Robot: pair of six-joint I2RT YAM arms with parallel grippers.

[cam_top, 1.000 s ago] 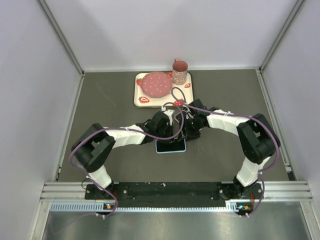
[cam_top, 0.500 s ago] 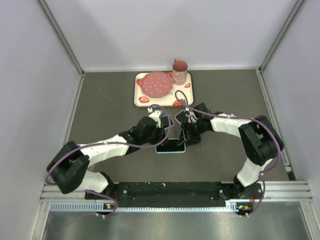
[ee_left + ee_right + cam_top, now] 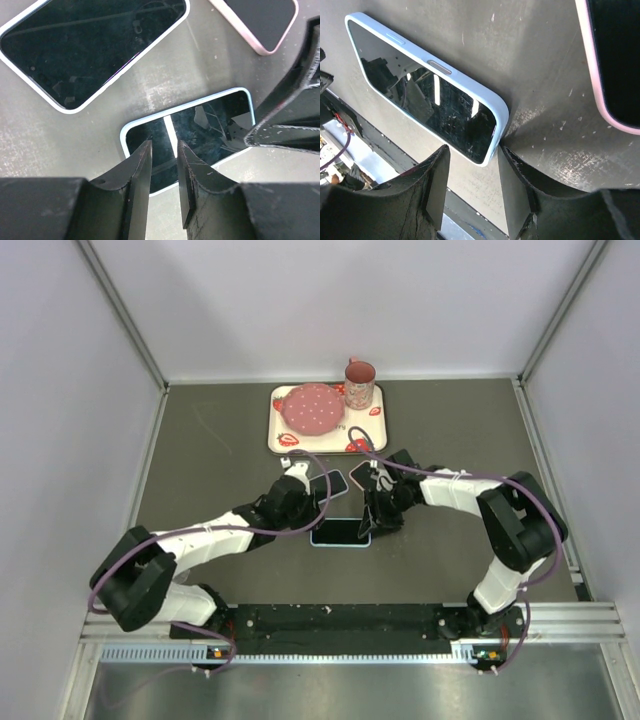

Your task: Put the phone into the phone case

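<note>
Well, my left pincer hangs just over one short end of the case, its fingers a narrow gap apart with nothing between them. My right pincer is at the other short end, fingers wider apart, one on each side of a case corner. One finger seems to touch that end, but nothing is clamped. The phone lies flat inside the blue case on the table, dark glass up. Beyond it lie a white phone and a pink phone, both apart from the case.
</note>
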